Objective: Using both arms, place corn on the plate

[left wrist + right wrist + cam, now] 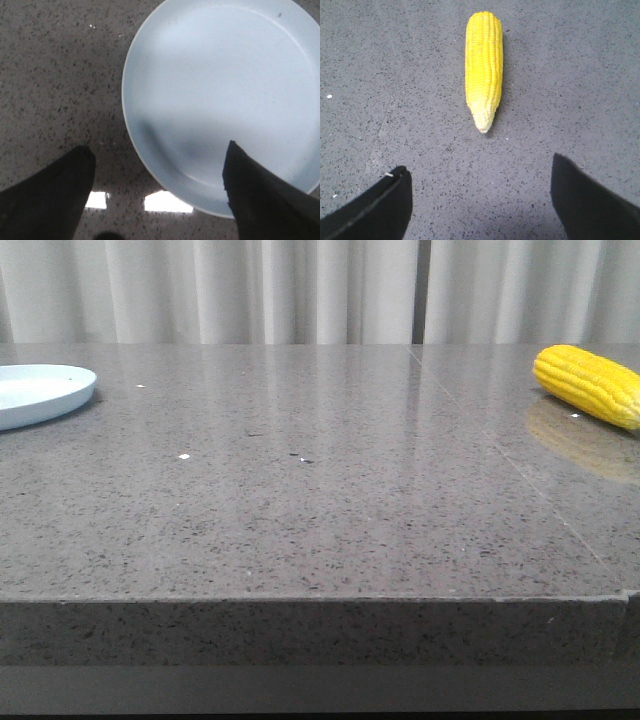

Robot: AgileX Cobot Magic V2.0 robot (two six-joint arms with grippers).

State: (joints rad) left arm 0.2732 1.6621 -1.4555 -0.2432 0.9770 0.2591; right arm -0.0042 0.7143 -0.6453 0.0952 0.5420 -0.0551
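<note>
Corn (590,383): lies flat on the grey table (320,540) at the far right of the front view, well apart from the plate; nothing touches it. In my right wrist view the corn (484,67) points its tapered tip toward the camera.
Plate (40,392): at the far left of the table, bare, cut off by the frame edge. In my left wrist view the plate (220,100) sits under the left gripper, with a tiny dark speck near its rim.
Left gripper (157,182): fingers spread wide, holding nothing, one finger over the plate's rim and the other over the table.
Right gripper (480,197): fingers spread wide, holding nothing, short of the corn's tip and roughly in line with it.
Handling, my judgement: the corn looks rigid and light; its round body could roll, and the kernel rows may give some bite.
Grip, my judgement: I would close across the thick middle, square to the long axis. The tip is narrow and could squirt out.
Transfer, my judgement: the wide gap to the plate suggests a handover between arms.
</note>
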